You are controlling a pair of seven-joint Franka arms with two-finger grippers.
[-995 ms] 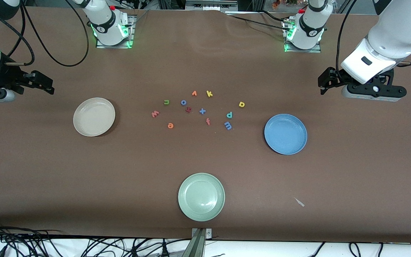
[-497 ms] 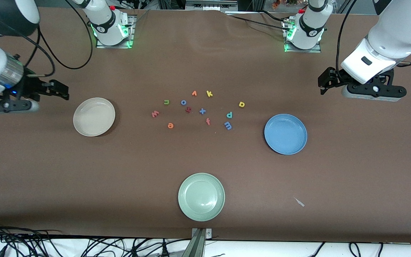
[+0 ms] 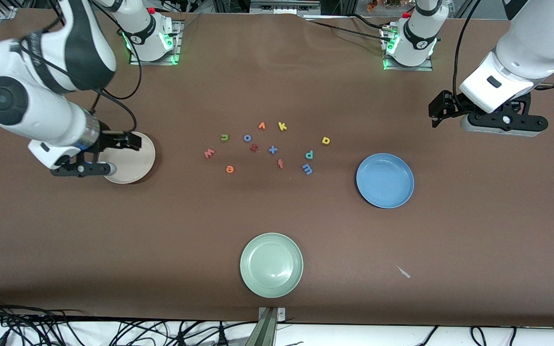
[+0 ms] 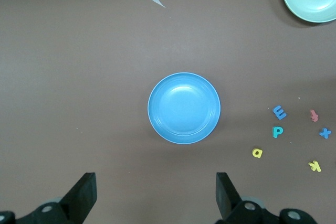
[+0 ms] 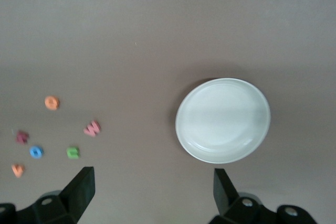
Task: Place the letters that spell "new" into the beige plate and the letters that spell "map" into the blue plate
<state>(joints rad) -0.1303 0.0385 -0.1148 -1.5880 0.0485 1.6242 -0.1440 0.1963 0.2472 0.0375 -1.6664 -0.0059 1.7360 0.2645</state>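
Near the middle of the tabletop (image 3: pixel 277 216) all the foam letters lie loose, none yet in a plate: the green n (image 3: pixel 224 138), pinkish-red w (image 3: pixel 209 153) and orange e (image 3: pixel 230 168) sit on the side of the cluster toward the right arm's end, while the blue m (image 3: pixel 308 168), teal p (image 3: pixel 309 154) and yellow a (image 3: pixel 325 140) sit toward the left arm's end. Both the beige plate (image 3: pixel 135 163), toward the right arm's end, and the blue plate (image 3: pixel 385 180), toward the left arm's end, are empty. Over the beige plate's rim hangs the right gripper (image 3: pixel 125 141), jaws wide apart and holding nothing; it looks to be the working arm, heading for the "new" letters. The left gripper (image 3: pixel 438 109) waits over the tabletop near the edge at its own end, jaws apart and empty too. To do this step well, the right gripper should probably take the w first, as the closest, come straight down with the jaws straddling it, and stay clear of the dark red letter (image 3: pixel 254 148) and blue o (image 3: pixel 247 138) beside the n. A pale green plate (image 3: pixel 271 265) near the front edge plays no part.
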